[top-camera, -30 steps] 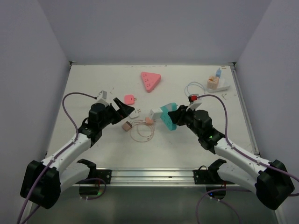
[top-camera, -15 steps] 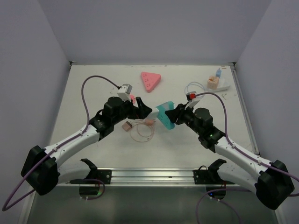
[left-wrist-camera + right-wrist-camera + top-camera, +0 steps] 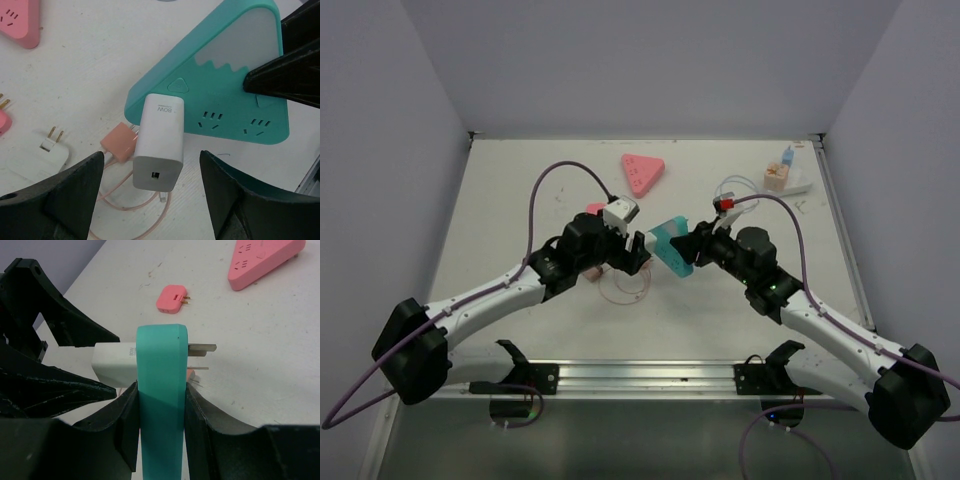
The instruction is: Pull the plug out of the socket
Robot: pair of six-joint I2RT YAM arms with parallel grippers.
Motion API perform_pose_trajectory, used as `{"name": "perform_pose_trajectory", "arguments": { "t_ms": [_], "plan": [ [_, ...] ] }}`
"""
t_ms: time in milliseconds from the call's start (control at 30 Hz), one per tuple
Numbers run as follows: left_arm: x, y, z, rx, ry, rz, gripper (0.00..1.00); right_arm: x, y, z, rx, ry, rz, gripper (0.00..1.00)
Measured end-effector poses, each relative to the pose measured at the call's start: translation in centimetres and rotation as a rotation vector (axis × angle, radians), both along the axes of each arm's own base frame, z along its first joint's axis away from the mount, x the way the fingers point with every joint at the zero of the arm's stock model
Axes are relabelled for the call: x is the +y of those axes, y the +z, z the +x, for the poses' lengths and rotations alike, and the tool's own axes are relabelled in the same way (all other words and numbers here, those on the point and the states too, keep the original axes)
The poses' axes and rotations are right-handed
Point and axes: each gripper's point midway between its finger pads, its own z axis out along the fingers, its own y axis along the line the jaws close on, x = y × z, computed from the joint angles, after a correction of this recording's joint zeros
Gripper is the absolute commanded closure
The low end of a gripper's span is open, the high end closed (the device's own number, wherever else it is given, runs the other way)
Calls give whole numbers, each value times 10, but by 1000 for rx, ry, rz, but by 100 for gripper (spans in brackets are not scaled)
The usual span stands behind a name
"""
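Two grippers meet at the centre of the top view: the left gripper [image 3: 638, 250] and right gripper [image 3: 692, 245] flank a teal triangular plastic socket block [image 3: 670, 243] over the white table [image 3: 520, 180]. A pink triangular power strip [image 3: 643, 172] lies toward the upper middle.

From the left wrist, a white rectangular charger plug [image 3: 160, 140] sits in the block's face mid-frame. The left gripper's fingers are spread either side of it, not touching. A peach adapter [image 3: 119, 147] lies just left.

From the right wrist, the right gripper pinches the block at lower centre, and the plug projects leftward. A small pink plug [image 3: 172, 299] lies above.
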Motion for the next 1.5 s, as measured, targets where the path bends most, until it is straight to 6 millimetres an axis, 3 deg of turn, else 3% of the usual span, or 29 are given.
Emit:
{"name": "perform_pose_trajectory", "arguments": {
  "t_ms": [267, 433, 567, 667, 733, 1267, 1400, 1500],
  "plan": [
    [-11, 0, -4, -57, -40, 69, 31, 2, -5, -3, 9, 20, -15, 100],
    [-16, -5, -3, -67, -47, 100, 45, 3, -5, -4, 11, 29, -16, 100],
    [-14, -8, -2, -68, -38, 121, 65, 3, -5, -4, 7, 34, -22, 100],
    [-14, -8, -3, -69, -40, 124, 91, 2, -6, -4, 0, 35, -32, 100],
    [-13, -9, -3, -67, -39, 125, 100, 1, -7, -2, -3, 28, -39, 100],
    [1, -1, -7, -74, -13, 150, 100, 3, -15, 8, -23, -42, -80, 100],
    [12, 12, -19, -76, -19, 146, 100, -52, -47, 39, 15, -307, -251, 100],
    [14, 30, -22, -100, -16, 119, 100, -71, -61, 41, 43, -380, -323, 100]
  ]
}}
